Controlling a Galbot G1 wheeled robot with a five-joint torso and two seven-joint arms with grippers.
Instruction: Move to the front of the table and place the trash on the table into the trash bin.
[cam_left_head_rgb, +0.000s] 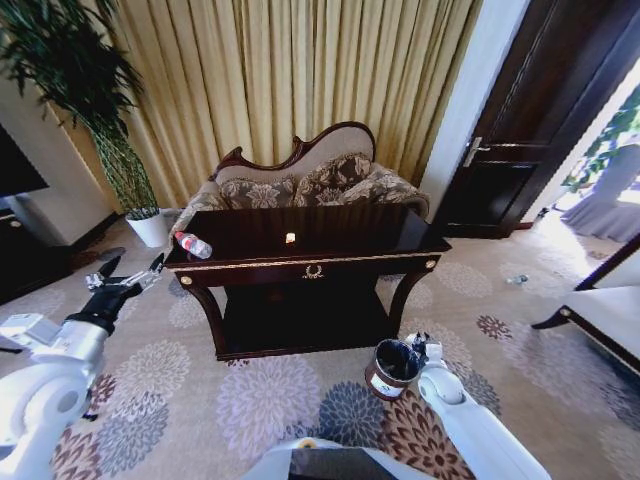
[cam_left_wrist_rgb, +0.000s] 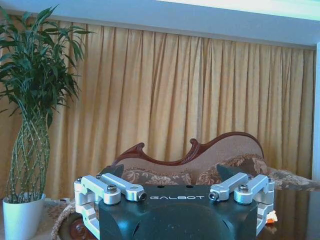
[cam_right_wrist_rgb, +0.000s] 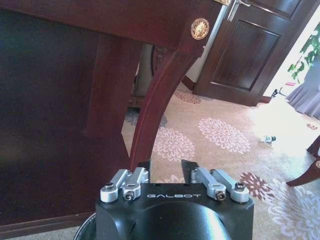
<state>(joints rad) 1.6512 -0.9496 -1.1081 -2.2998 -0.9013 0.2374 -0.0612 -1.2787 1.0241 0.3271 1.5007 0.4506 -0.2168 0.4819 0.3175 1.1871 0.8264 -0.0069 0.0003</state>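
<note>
The dark glossy table (cam_left_head_rgb: 330, 262) with gold trim stands in front of me. On its left end lies a clear bottle (cam_left_head_rgb: 192, 244) with a red cap, and a small pale scrap (cam_left_head_rgb: 290, 238) sits near the middle. The round dark trash bin (cam_left_head_rgb: 395, 368) stands on the carpet by the table's right front leg (cam_right_wrist_rgb: 150, 115). My left gripper (cam_left_head_rgb: 128, 272) hovers open just off the table's left end, higher than the bottle; its fingers (cam_left_wrist_rgb: 118, 170) are spread wide. My right gripper (cam_left_head_rgb: 420, 348) hangs low beside the bin, its fingers (cam_right_wrist_rgb: 144, 167) a narrow gap apart and holding nothing.
A carved-frame patterned sofa (cam_left_head_rgb: 300, 180) stands behind the table, before gold curtains. A tall plant in a white pot (cam_left_head_rgb: 150, 228) is at the back left. A dark door (cam_left_head_rgb: 540, 130) is on the right, with a chair leg (cam_right_wrist_rgb: 306, 175) nearby. Flowered carpet (cam_left_head_rgb: 260, 400) lies in front.
</note>
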